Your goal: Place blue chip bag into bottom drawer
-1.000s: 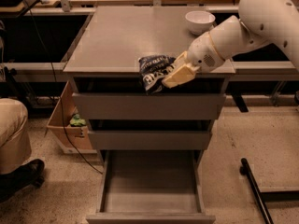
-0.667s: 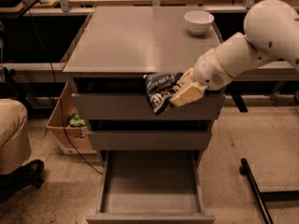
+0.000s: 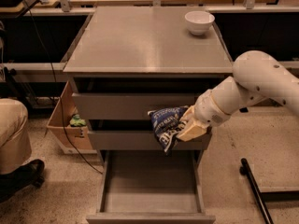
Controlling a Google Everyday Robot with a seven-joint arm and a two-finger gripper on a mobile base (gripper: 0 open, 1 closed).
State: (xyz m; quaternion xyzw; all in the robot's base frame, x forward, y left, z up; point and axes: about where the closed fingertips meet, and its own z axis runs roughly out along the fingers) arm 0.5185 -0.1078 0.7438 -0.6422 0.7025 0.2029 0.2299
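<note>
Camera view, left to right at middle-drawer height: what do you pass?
Tan trouser leg → cardboard box → blue chip bag → tool, shut on the bag above the open bottom drawer → white arm.

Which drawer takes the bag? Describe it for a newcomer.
Find the grey cabinet with the white bowl on top. Its bottom drawer is the lowest of three, just above the floor. It alone is pulled out, showing an empty tray, below the gripper holding the blue chip bag.
</note>
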